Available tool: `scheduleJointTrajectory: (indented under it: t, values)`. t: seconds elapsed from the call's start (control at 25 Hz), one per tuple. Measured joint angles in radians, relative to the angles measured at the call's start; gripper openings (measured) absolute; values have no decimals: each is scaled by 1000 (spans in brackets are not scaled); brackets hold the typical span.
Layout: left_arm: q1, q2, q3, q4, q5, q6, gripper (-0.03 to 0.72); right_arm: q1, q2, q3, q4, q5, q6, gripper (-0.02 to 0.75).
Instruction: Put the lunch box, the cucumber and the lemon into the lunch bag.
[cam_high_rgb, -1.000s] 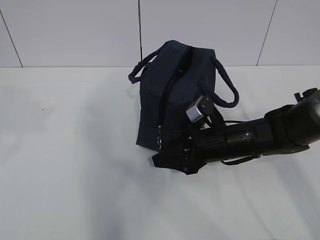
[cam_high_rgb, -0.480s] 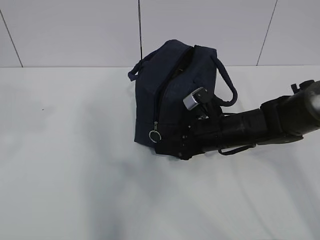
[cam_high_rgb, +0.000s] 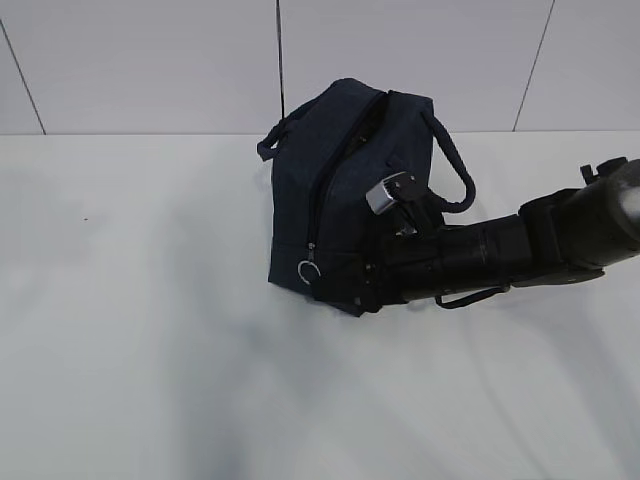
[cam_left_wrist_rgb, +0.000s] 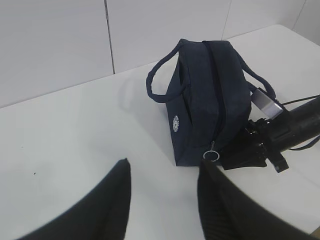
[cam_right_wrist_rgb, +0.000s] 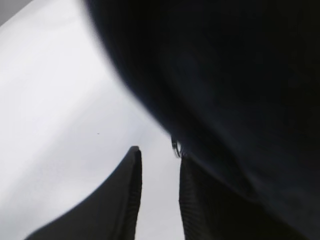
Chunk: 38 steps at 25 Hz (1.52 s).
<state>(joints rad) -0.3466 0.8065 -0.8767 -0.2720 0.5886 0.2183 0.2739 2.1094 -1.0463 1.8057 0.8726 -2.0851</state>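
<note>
- Lunch bag (cam_high_rgb: 345, 190): dark navy, boxy, upright on the white bench (cam_high_rgb: 140, 330), toward its far edge near the middle; two loop handles, round white logo (cam_left_wrist_rgb: 175, 123) on one side.
- Zipper ring pull (cam_high_rgb: 308, 271): metal, hanging at the bag's near lower end.
- Right gripper (cam_right_wrist_rgb: 159, 175): low at the bag's near end, fingers a narrow gap apart, ring just beside the tips; nothing visibly grasped.
- Left gripper (cam_left_wrist_rgb: 162, 192): fingers spread, empty, well apart from the bag.
</note>
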Motion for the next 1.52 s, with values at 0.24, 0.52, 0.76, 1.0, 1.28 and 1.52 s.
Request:
scheduleJointTrajectory:
  t: [0.24, 0.52, 0.76, 1.0, 1.28, 1.52]
  values:
    - [0, 58, 0, 0, 12, 0, 317, 0, 0, 0, 0, 13, 2, 196]
    - [0, 313, 0, -88, -20, 74, 317, 0, 0, 0, 0, 19, 2, 195]
    - [0, 506, 0, -283, -153, 273, 333, 0, 0, 0, 0, 20, 3, 195]
    - [0, 667, -63, -470, -238, 365, 349, 0, 0, 0, 0, 34, 5, 195]
    - [0, 927, -257, -703, -237, 369, 349, 0, 0, 0, 0, 50, 5, 195]
    - [0, 1140, -401, -877, -209, 369, 349, 0, 0, 0, 0, 51, 5, 195]
